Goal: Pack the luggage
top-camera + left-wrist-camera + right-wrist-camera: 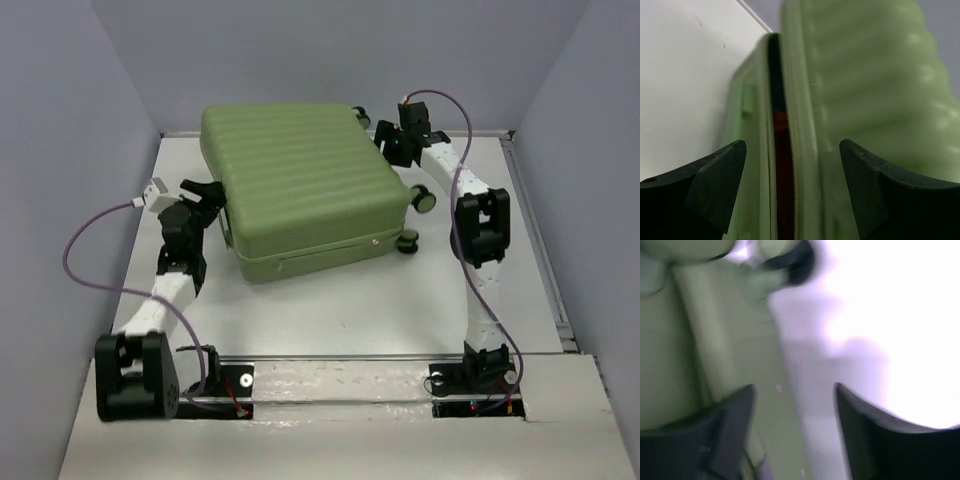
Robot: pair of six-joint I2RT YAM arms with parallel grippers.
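The olive-green ribbed luggage (pixel 300 185) lies flat on the white table, lid down on its base. My left gripper (pixel 207 192) is open at the suitcase's left side, its fingers apart on either side of the zipper seam (pixel 782 165). There the two shells stand slightly apart and something dark red shows in the gap. My right gripper (pixel 392 138) is open at the suitcase's far right corner near a wheel. In the blurred right wrist view the green shell edge (pixel 735 340) lies under the left finger and bare table lies between the fingers. Most of the inside is hidden.
Black-and-green wheels (pixel 422 199) stick out on the suitcase's right side, another (pixel 408 241) at its front right corner. Grey walls enclose the white table (pixel 350 300) on three sides. A metal rail (pixel 350 357) runs along the near edge by the arm bases.
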